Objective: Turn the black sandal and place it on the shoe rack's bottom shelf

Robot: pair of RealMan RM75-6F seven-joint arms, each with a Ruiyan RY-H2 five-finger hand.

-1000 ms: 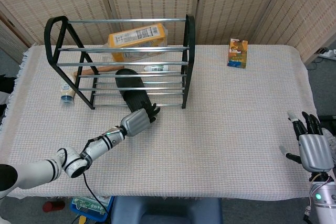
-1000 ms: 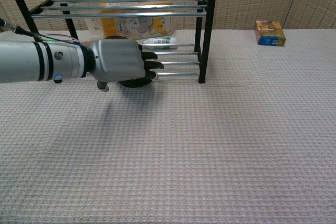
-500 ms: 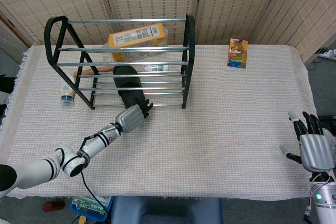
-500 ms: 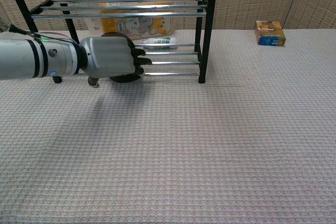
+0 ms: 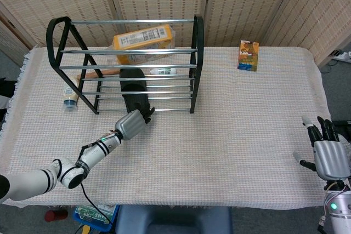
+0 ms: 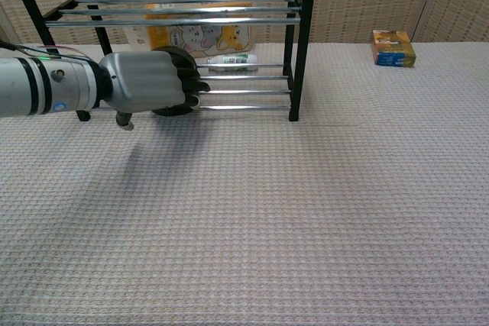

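Shoe rack (image 5: 194,64) rails and yellow box (image 5: 143,39) crowding the shelves; open cloth rightward.

The black sandal (image 5: 133,89) lies on the bottom shelf of the shoe rack (image 5: 196,64), toward its left half. The left hand (image 5: 132,123) sits just before the sandal's near end. The right hand (image 5: 330,157) rests well apart, at the table's (image 5: 236,135) near right corner.

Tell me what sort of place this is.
Probably a staged indoor test or lab space, not a home: a cloth-covered table fenced by woven folding screens, with a shoe rack standing on the tabletop and a snack box beside it.
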